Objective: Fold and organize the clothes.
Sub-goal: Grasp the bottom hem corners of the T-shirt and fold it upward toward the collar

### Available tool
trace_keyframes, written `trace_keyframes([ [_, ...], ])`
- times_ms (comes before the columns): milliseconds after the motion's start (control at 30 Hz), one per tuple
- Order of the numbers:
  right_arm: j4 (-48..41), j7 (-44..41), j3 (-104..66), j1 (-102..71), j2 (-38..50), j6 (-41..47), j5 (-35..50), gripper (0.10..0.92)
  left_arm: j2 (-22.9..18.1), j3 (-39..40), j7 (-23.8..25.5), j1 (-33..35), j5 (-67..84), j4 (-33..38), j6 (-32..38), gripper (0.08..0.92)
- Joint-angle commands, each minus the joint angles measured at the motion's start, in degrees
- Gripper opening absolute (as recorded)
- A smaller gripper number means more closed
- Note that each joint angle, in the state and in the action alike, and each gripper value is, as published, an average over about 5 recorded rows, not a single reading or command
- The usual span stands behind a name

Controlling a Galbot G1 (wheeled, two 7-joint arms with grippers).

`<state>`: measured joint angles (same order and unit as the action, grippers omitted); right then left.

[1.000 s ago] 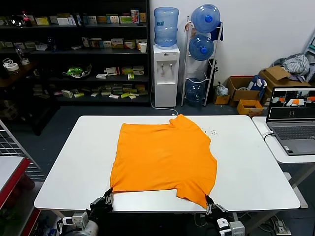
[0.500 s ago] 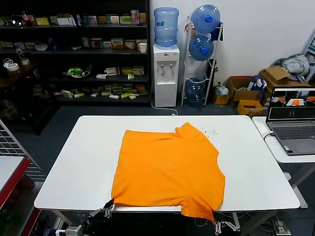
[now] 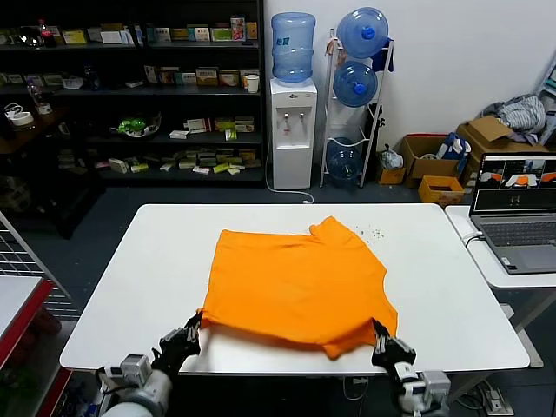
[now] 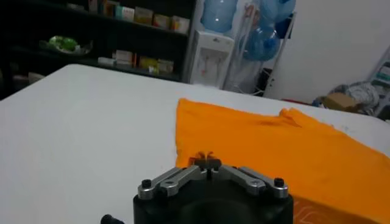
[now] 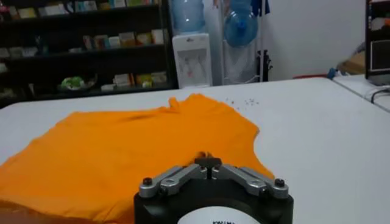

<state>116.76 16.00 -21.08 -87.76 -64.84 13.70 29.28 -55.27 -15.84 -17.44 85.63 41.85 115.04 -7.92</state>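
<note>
The orange T-shirt (image 3: 300, 282) lies spread on the white table (image 3: 122, 287), plain side up, its near edge lifted and curled a little off the tabletop. My left gripper (image 3: 195, 323) is shut on the shirt's near left hem corner. My right gripper (image 3: 378, 330) is shut on the near sleeve. In the left wrist view the shut gripper (image 4: 208, 161) pinches orange cloth (image 4: 274, 152). In the right wrist view the shut gripper (image 5: 207, 159) pinches the shirt (image 5: 122, 158) too. Part of a print shows faintly on the shirt's underside.
An open laptop (image 3: 518, 213) stands on a side table at the right. Shelves (image 3: 130, 87), a water dispenser (image 3: 292, 130) and cardboard boxes (image 3: 434, 161) stand behind the table. A wire rack (image 3: 22, 261) is at the left. Small specks (image 3: 375, 233) lie by the shirt.
Both grippers have risen from below the table's front edge and moved forward over it, lifting the near edge and carrying it a little toward the far side.
</note>
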Motion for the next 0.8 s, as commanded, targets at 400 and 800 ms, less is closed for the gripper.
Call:
trace_keyframes([
  [400, -16.6, 2.2, 8.5, 26.6, -0.5, 2.6, 5.4, 0.124, -1.5, 6.6, 0.4, -21.9, -1.0, -17.9, -1.1, 0.092],
  [800, -17.1, -1.4, 7.5, 24.7, -0.4, 0.4, 2.7, 0.345, -2.0, 6.0, 1.5, -20.0, -0.9, -16.6, -1.1, 0.261],
])
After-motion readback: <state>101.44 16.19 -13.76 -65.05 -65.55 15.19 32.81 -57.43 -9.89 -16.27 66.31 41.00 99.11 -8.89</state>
